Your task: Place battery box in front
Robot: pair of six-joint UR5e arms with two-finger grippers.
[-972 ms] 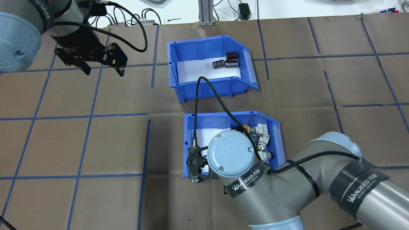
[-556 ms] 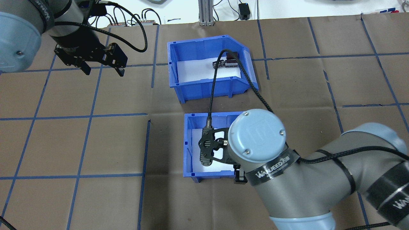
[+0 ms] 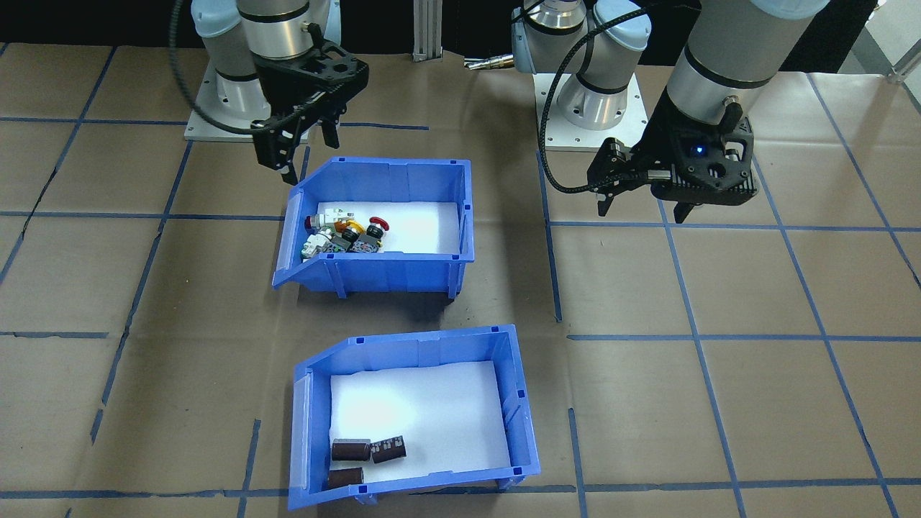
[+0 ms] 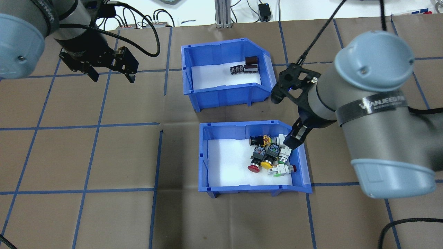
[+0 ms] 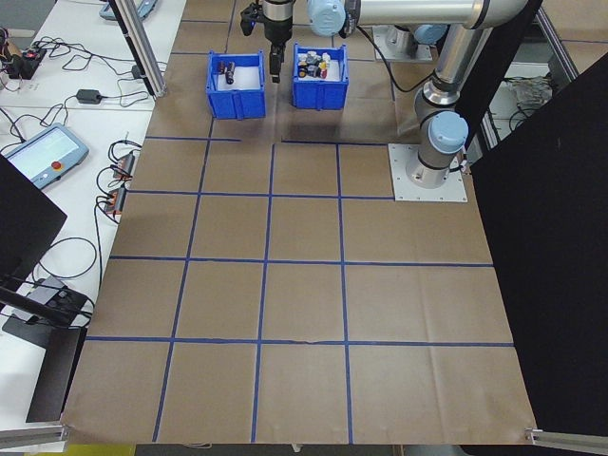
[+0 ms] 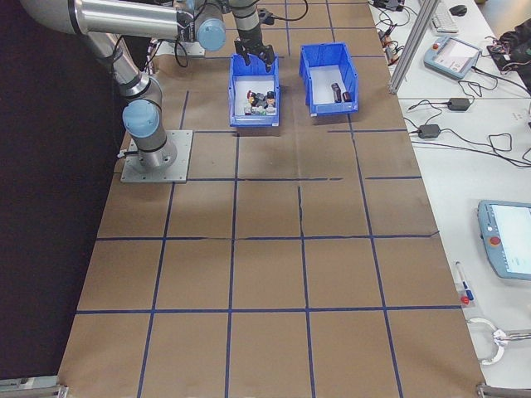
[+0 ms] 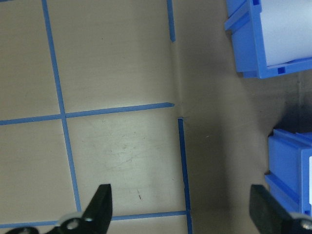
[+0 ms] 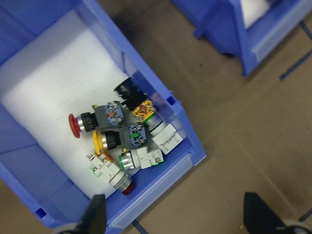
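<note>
1. In the overhead view the right arm hides most of the right gripper (image 4: pixel 289 119).
2. You see both jaws wide, empty; left gripper (image 4: pixel 111 73) likewise.
3. Battery box (image 4: pixel 225 71) rests on the tabletop (image 4: pixel 86 155), just beyond the right gripper, apart.

A brown paper-covered table (image 5: pixel 304 285) lay gridded with blue tape lines (image 5: pixel 269 261); a white side bench (image 6: pixel 489 166) carried black cables (image 6: pixel 465 149); lighting was even.
</note>
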